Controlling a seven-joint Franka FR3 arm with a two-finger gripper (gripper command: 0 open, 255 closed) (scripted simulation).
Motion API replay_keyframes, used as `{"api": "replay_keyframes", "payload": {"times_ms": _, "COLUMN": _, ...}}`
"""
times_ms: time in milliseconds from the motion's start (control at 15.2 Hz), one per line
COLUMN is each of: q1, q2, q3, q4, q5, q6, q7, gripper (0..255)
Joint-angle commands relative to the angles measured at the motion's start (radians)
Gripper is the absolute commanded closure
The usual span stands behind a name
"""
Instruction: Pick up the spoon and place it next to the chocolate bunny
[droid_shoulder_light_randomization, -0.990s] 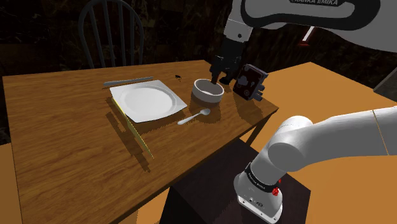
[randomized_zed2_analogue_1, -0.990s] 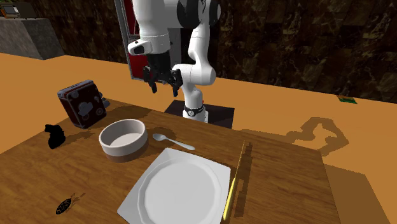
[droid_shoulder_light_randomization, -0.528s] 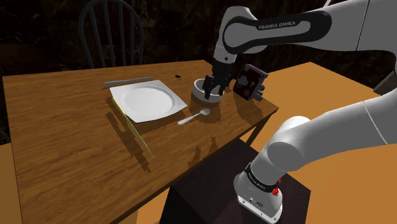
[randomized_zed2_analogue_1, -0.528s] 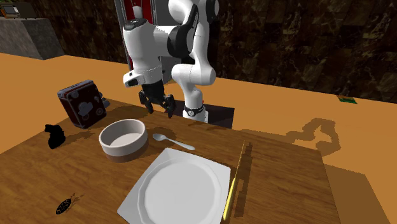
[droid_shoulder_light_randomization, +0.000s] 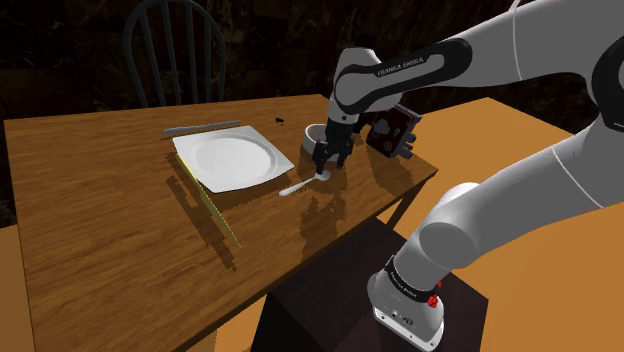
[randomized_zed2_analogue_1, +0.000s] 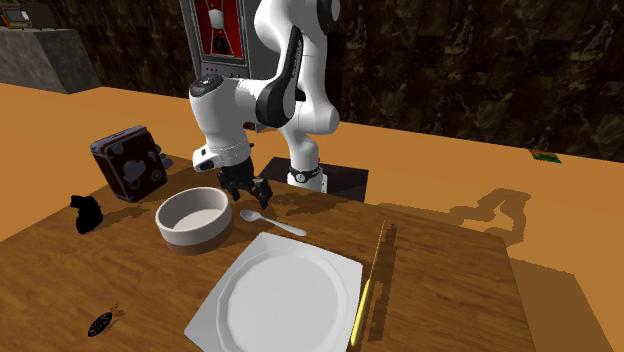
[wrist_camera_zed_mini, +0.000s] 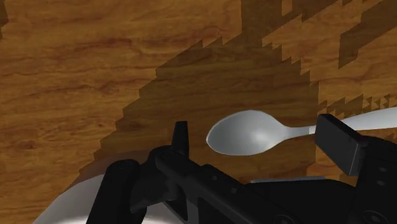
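A white spoon (droid_shoulder_light_randomization: 305, 183) lies flat on the wooden table (droid_shoulder_light_randomization: 100, 220), between a bowl and a plate. It is also in the second exterior view as the spoon (randomized_zed2_analogue_1: 270, 221). My black gripper (droid_shoulder_light_randomization: 327, 165) hangs low over the spoon's bowl end, as gripper (randomized_zed2_analogue_1: 249, 193) beside the bowl. In the wrist view the gripper (wrist_camera_zed_mini: 257, 137) is open, with the spoon's bowl (wrist_camera_zed_mini: 248, 132) between the fingers (wrist_camera_zed_mini: 181, 137) and apart from them. The dark chocolate bunny (randomized_zed2_analogue_1: 86, 213) stands near the table's edge at the second exterior view's left, past the bowl.
A white bowl (randomized_zed2_analogue_1: 195, 220) with a brown base sits close beside the gripper. A white plate (randomized_zed2_analogue_1: 285, 300), a yellow stick (randomized_zed2_analogue_1: 368, 280) and a dark red spotted box (randomized_zed2_analogue_1: 128, 162) are on the table. A grey knife (droid_shoulder_light_randomization: 203, 128) and a chair (droid_shoulder_light_randomization: 175, 50) lie beyond the plate.
The arm has swung down from above the bowl, and the open gripper now sits low over the spoon's bowl end. The spoon and other things have not moved.
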Motion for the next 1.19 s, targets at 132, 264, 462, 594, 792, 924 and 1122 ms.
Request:
{"api": "replay_keyframes", "payload": {"times_ms": 132, "q1": 0.001, "q2": 0.027, "q3": -0.002, "q4": -0.036, "q5": 0.002, "q6": 0.063, "q7": -0.003, "gripper": 0}}
{"api": "replay_keyframes", "payload": {"times_ms": 264, "q1": 0.002, "q2": 0.039, "q3": -0.003, "q4": -0.049, "q5": 0.003, "q6": 0.088, "q7": -0.004, "gripper": 0}}
{"api": "replay_keyframes", "payload": {"times_ms": 462, "q1": 0.002, "q2": 0.039, "q3": -0.003, "q4": -0.049, "q5": 0.003, "q6": 0.088, "q7": -0.004, "gripper": 0}}
{"api": "replay_keyframes", "payload": {"times_ms": 594, "q1": 0.002, "q2": 0.039, "q3": -0.003, "q4": -0.049, "q5": 0.003, "q6": 0.088, "q7": -0.004, "gripper": 0}}
{"api": "replay_keyframes", "payload": {"times_ms": 792, "q1": 0.002, "q2": 0.039, "q3": -0.003, "q4": -0.049, "q5": 0.003, "q6": 0.088, "q7": -0.004, "gripper": 255}}
{"api": "replay_keyframes", "payload": {"times_ms": 924, "q1": 0.002, "q2": 0.039, "q3": -0.003, "q4": -0.049, "q5": 0.003, "q6": 0.088, "q7": -0.004, "gripper": 255}}
{"api": "replay_keyframes", "payload": {"times_ms": 1122, "q1": 0.002, "q2": 0.039, "q3": -0.003, "q4": -0.049, "q5": 0.003, "q6": 0.088, "q7": -0.004, "gripper": 255}}
